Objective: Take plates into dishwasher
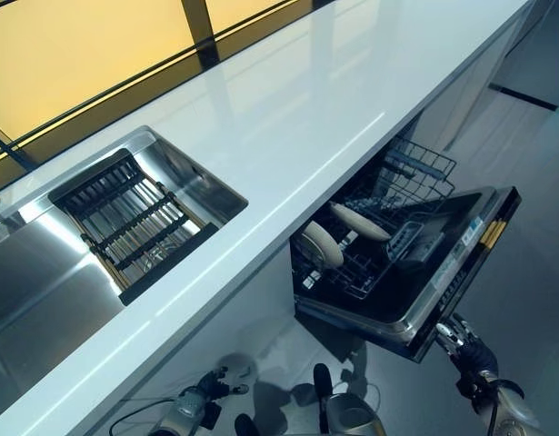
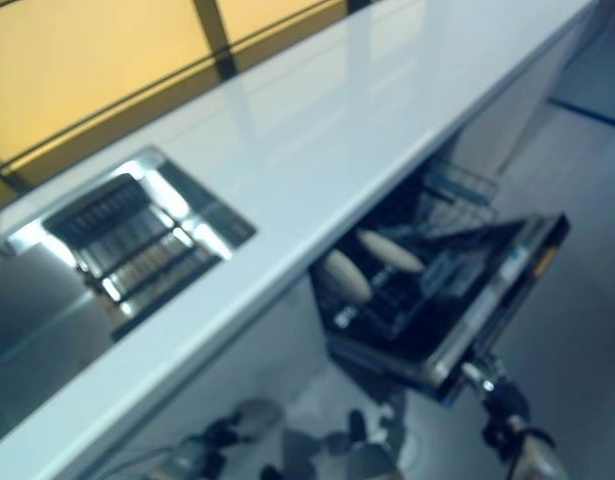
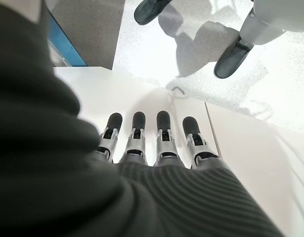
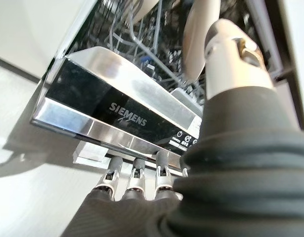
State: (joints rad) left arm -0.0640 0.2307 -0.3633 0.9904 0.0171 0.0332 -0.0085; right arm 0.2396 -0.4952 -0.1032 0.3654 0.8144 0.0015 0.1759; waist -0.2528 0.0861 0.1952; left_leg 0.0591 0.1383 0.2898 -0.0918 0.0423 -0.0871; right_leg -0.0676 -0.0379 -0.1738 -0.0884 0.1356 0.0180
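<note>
Two cream plates [image 1: 323,243] [image 1: 359,221] stand on edge in the lower rack [image 1: 402,177] of the open dishwasher. Its door [image 1: 447,268] hangs partly lowered under the white counter. My right hand [image 1: 465,350] is at the door's outer top edge. In the right wrist view its straight fingers [image 4: 134,180] reach under the steel edge of the door [image 4: 117,116] and its thumb [image 4: 231,54] points up, with a plate [image 4: 198,34] behind it. My left hand [image 1: 202,395] hangs low by the white cabinet front [image 3: 142,94], fingers [image 3: 159,136] straight and empty.
The long white counter [image 1: 297,118] runs above the dishwasher. A steel sink [image 1: 43,300] at the left holds a dark slatted drainer [image 1: 129,222]. Pale floor [image 1: 524,182] lies right of the door.
</note>
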